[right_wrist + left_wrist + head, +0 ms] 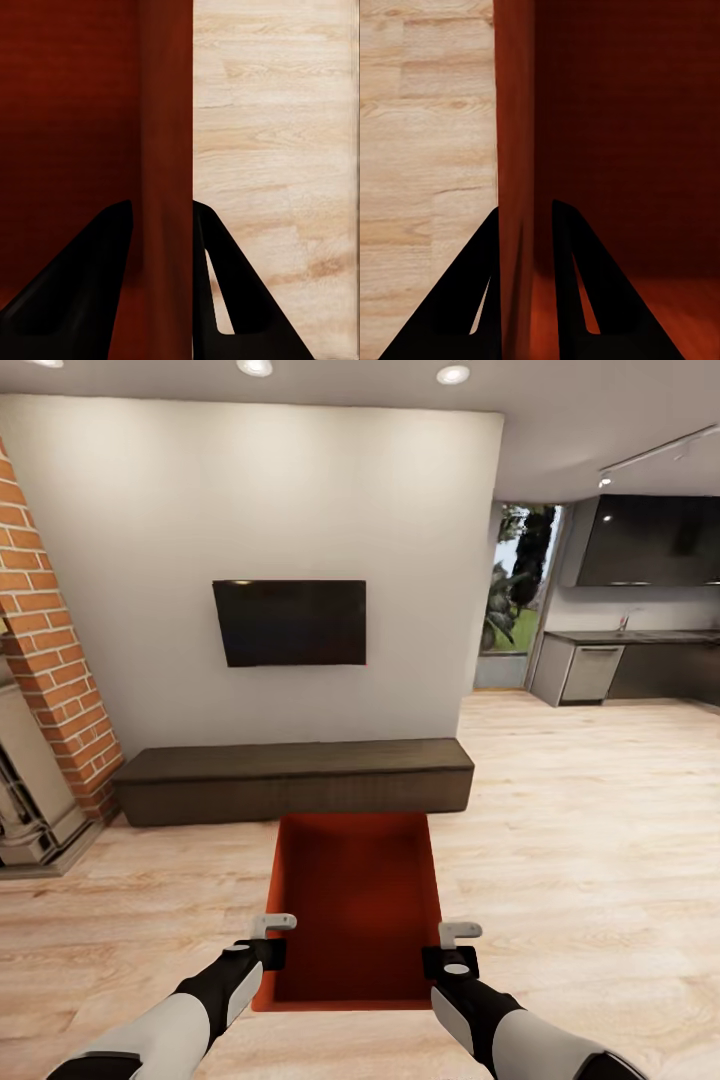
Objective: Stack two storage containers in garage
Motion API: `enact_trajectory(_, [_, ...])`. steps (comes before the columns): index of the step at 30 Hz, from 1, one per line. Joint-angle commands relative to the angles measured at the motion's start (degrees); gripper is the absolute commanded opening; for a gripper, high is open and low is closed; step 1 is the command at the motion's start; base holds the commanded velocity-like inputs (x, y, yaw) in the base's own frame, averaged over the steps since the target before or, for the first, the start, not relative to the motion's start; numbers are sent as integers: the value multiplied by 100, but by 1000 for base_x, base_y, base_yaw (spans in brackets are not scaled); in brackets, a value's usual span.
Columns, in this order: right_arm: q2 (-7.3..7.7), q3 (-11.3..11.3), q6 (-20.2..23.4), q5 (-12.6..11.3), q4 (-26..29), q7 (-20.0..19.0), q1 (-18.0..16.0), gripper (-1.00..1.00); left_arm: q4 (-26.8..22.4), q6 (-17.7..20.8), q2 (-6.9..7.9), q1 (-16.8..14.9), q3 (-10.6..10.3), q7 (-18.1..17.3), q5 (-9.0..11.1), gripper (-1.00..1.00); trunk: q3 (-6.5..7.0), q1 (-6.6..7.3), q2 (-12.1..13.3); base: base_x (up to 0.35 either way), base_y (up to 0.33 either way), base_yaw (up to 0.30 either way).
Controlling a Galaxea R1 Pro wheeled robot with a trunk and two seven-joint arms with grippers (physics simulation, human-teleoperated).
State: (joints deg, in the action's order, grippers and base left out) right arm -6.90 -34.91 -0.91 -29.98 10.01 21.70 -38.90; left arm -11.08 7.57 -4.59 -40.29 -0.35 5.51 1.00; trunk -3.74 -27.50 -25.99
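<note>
- One storage container [355,905], orange-red and open-topped, carried low and centred between both arms above the light wood-plank floor [580,830] of the living room.
- Left gripper [268,945] clamped on the container's left wall near its near corner, one finger inside and one outside, closed to the wall's thickness.
- Right gripper [455,952] pinching the right wall the same way, fingers [217,285] straddling the rim.
- Ahead: a white wall with a dark television [290,622], a long low bench [295,778] just beyond the container's far edge, brick fireplace [50,650] at left, kitchen [640,650] at far right.
- Step in hand, by the look of it: hauling the first bin out, garage not yet in sight.
- Next move likely calls for turning the base away from the bench, keeping both grips level.
</note>
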Motion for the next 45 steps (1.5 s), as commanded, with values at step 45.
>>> enact_trajectory(45, [13,86,-23,-8,-60,60,-5,-100,-26,43,90,-5,290,55,-100,-100,86,-3,-12,0,0,-252])
